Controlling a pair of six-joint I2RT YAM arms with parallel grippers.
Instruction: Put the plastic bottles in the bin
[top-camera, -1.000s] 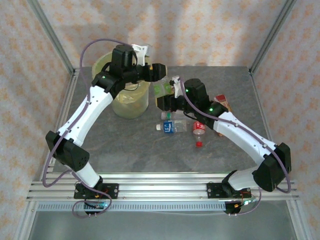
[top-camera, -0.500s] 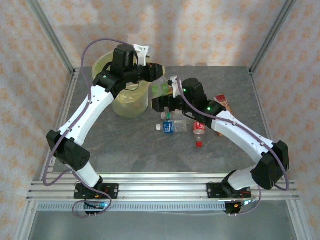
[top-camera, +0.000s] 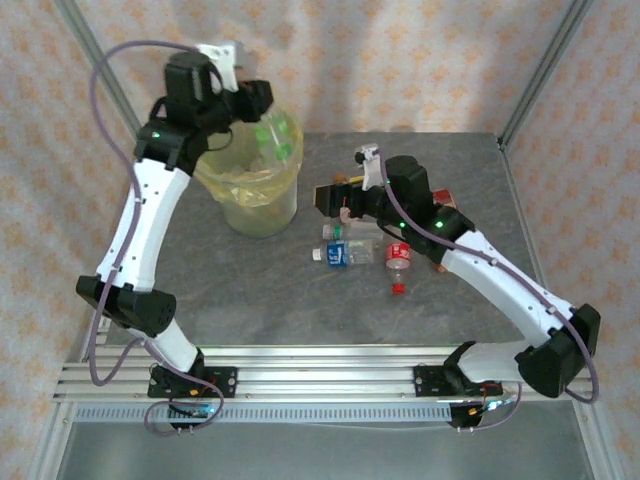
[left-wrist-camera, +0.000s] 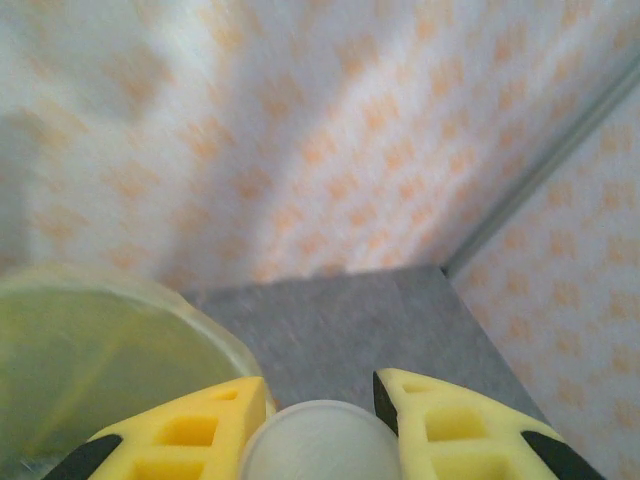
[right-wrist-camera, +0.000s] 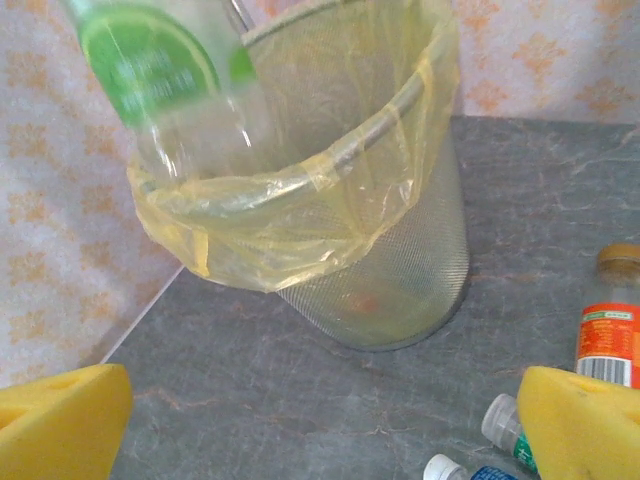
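My left gripper (top-camera: 258, 108) is raised above the bin (top-camera: 250, 200) and is shut on a clear bottle with a green label (top-camera: 275, 140), which hangs over the bin's rim. In the left wrist view the bottle's round pale end (left-wrist-camera: 320, 445) sits between my yellow fingers (left-wrist-camera: 190, 430), with the bin (left-wrist-camera: 90, 350) below left. My right gripper (top-camera: 335, 200) stands open and empty just right of the bin. Its wrist view shows the yellow-bagged bin (right-wrist-camera: 390, 270) and the green-label bottle (right-wrist-camera: 150, 60) above it.
On the table by the right arm lie a blue-label bottle (top-camera: 345, 253), a red-label bottle (top-camera: 399, 258) and an orange-label one (right-wrist-camera: 607, 340). Two capped bottle necks (right-wrist-camera: 505, 425) lie near my right finger. Patterned walls and metal frame posts enclose the table.
The green-label bottle passed from the right gripper to the left. The left arm closed on it, rose and swung back-left over the bin. The right gripper opened and drew away.
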